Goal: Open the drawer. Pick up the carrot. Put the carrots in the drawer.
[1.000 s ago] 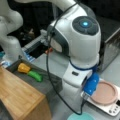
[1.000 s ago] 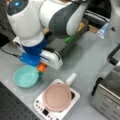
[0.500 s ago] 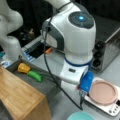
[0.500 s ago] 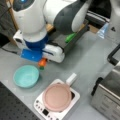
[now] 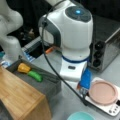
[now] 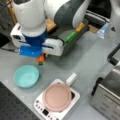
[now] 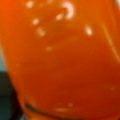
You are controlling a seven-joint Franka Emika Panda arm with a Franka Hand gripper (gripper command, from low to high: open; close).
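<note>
Under the gripper (image 6: pixel 40 59), well above the table near the teal bowl (image 6: pixel 26 76), the carrot (image 6: pixel 40 59) sits clenched between the fingers and fills the wrist view (image 7: pixel 62 60). Behind it the drawer (image 6: pixel 75 37) stands open, holding a green vegetable (image 6: pixel 70 36) and a yellow piece (image 5: pixel 23 67). Only the carrot's end shows below the fingers, so a shallow pinch could let it slip onto the table.

Drawer (image 5: pixel 47 85): open in both front views; yellow piece (image 5: pixel 23 67) + green veg (image 5: pixel 35 75) fill the far end, bare floor toward the grey front.
Gripper (image 6: pixel 40 59): high over the counter (image 6: pixel 85 62) just beside the drawer front, jaws closed on carrot (image 6: pixel 40 59), which fills the wrist view.
Bowl (image 6: pixel 26 76): near the gripper.
Scale (image 6: pixel 57 100) w/ pink plate: near.
Toaster oven (image 5: pixel 106 47): blocks a front view's right.
Counter betw. drawer and oven: bare.
</note>
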